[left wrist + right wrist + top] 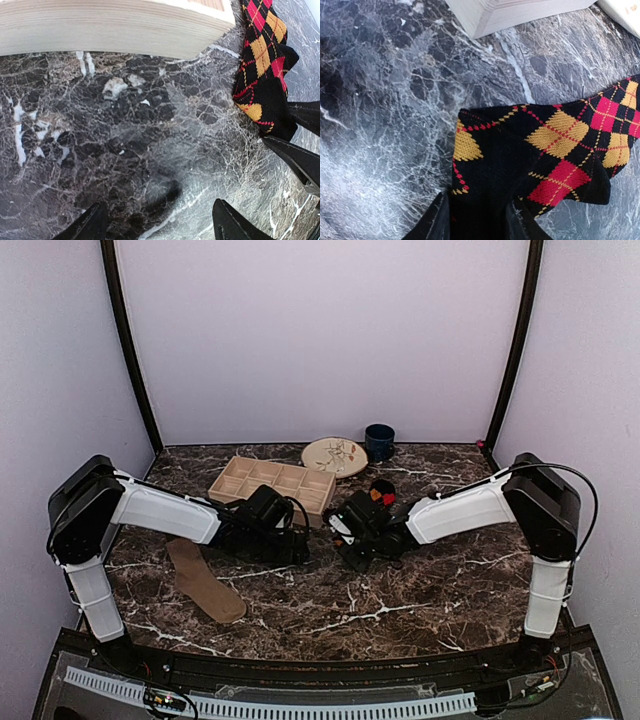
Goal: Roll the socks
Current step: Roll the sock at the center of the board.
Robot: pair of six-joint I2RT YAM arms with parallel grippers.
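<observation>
Right gripper (pixel 479 225) pinching the edge of the argyle sock (pixel 555 145) just off the right corner of the wooden tray (pixel 272 483); left gripper (pixel 157 220) spread wide before the tray's front wall; tan sock (pixel 205 582) front-left of it; blue cup (pixel 379 441) behind, contents indiscernible.

Bright even light; glare on marble table (pixel 365 165); wrist views soft at edges.

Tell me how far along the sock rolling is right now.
Done: nothing looks rolled; the tan sock lies flat on the marble table. In hand: the right tool grips one end of the argyle sock, which lies unrolled beside the wooden compartment tray; the left tool hovers open and empty nearby. Left: rolling both.
</observation>
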